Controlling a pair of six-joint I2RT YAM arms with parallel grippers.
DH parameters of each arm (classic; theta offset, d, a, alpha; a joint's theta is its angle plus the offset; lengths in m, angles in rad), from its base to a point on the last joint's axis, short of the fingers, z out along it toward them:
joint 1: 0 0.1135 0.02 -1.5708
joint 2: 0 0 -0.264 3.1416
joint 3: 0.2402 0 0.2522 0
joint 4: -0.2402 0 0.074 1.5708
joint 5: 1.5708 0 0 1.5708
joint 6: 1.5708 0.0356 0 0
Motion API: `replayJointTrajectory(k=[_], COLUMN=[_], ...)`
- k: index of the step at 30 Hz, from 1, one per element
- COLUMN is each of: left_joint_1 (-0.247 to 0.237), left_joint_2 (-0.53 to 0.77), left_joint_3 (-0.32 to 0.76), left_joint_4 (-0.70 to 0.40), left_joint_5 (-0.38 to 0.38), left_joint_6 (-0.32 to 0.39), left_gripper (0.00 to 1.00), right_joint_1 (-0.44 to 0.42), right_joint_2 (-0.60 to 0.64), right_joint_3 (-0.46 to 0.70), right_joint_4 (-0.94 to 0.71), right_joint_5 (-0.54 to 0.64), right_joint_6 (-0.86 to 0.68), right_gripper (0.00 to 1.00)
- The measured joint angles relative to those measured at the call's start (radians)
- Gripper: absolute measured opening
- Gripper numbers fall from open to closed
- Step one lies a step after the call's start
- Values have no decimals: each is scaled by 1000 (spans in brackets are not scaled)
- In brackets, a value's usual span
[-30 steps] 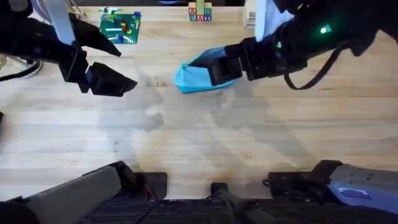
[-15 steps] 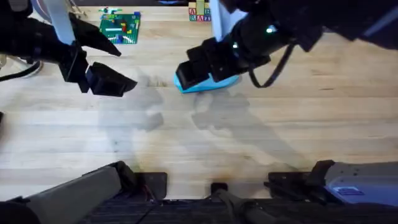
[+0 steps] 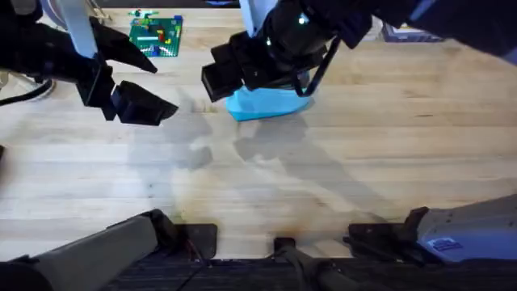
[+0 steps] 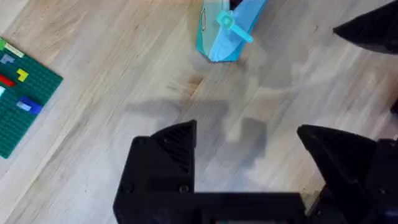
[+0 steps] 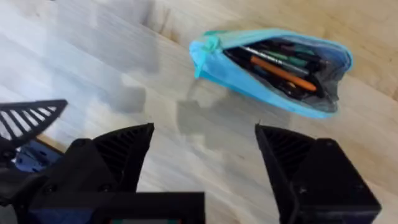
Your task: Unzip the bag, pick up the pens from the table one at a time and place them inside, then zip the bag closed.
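From my seat, the filling looks done and the closing step is what remains: the right wrist view shows the bag (image 5: 273, 68) lying on the tabletop (image 5: 74, 68) with its zip gaping open and several pens (image 5: 277, 65) already inside, one of them orange among the dark ones, and I see no loose pens on the bare wood in any view. In the overhead view the bag (image 3: 262, 103) sits in the upper middle of the frame, partly under the right arm. My right gripper (image 5: 202, 168) hovers above the wood with its jaws spread wide and nothing between them; the left gripper (image 4: 249, 165) hangs at the upper left of the overhead frame, also spread and empty, with the bag's tapered end and its zip pull (image 4: 231, 25) ahead of it. I judge the next move calls for one gripper to pin an end of the bag while the other pinches that small pull and draws it along the length; the soft fabric will likely slide or bunch if not held. Compared with a second ago, the right arm has swung from the right of the bag toward the upper left, now covering its top edge, while the bag and left arm have stayed put.
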Motion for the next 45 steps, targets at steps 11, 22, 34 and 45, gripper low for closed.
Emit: replayJointTrajectory(k=[11,22,34,45], left_joint_1=[0,0,0,0], left_joint_2=[0,0,0,0], left_joint_3=[0,0,0,0], left_joint_4=[0,0,0,-7], left_joint_5=[0,0,0,0], left_joint_6=[0,0,0,9], left_gripper=[995,994,994,994], right_joint_1=[3,59,61,62], right_joint_2=[0,52,95,141], right_joint_3=[5,8,8,8], right_joint_4=[94,83,109,161], right_joint_5=[61,176,209,217], right_joint_6=[-22,56,140,141], right_gripper=[989,986,983,983])
